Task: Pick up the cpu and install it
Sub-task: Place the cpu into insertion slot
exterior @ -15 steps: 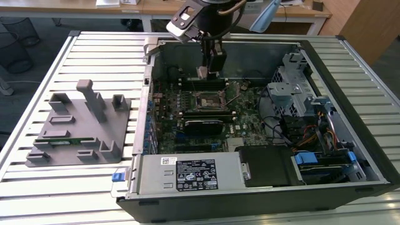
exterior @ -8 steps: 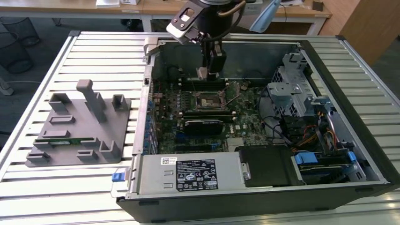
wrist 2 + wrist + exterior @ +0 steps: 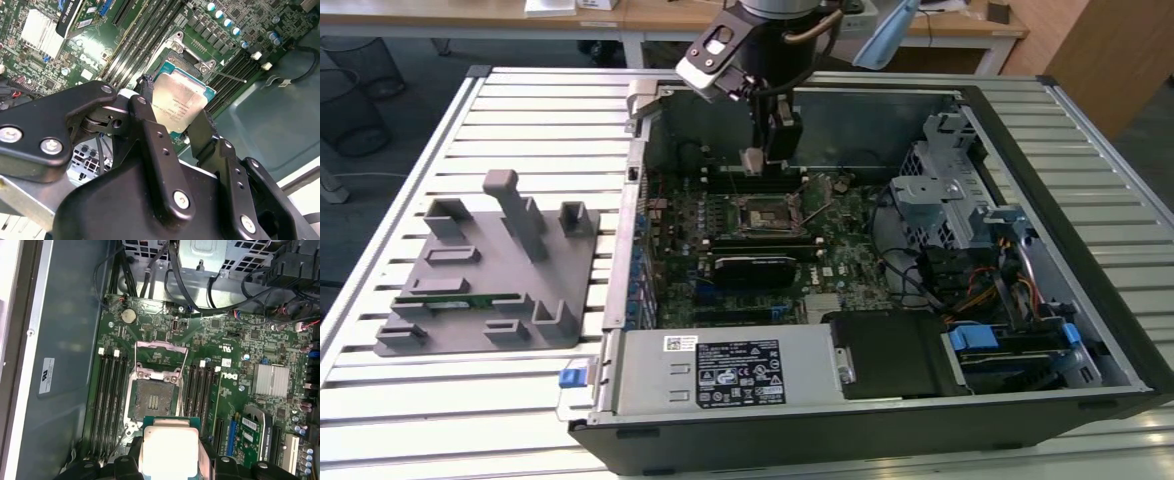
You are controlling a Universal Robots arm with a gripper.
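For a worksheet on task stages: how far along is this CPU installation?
Done: the cpu is picked up, clamped between the gripper jaws. In hand: it hangs above the motherboard, near the open socket. Left: the socket is empty, cpu not seated.

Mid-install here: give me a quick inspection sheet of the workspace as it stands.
Surface: slatted metal table carrying the open computer case.
Job's things: cpu held over the motherboard near the open, empty socket; not seated.
Clutter: grey fixture tray at the exterior view's left, green memory stick in it.
Grippers: gripper shut on the cpu.
Cables: black wires past the board's edge, apart from the socket.
Surroundings: wooden desks and a wire bin beyond the table.
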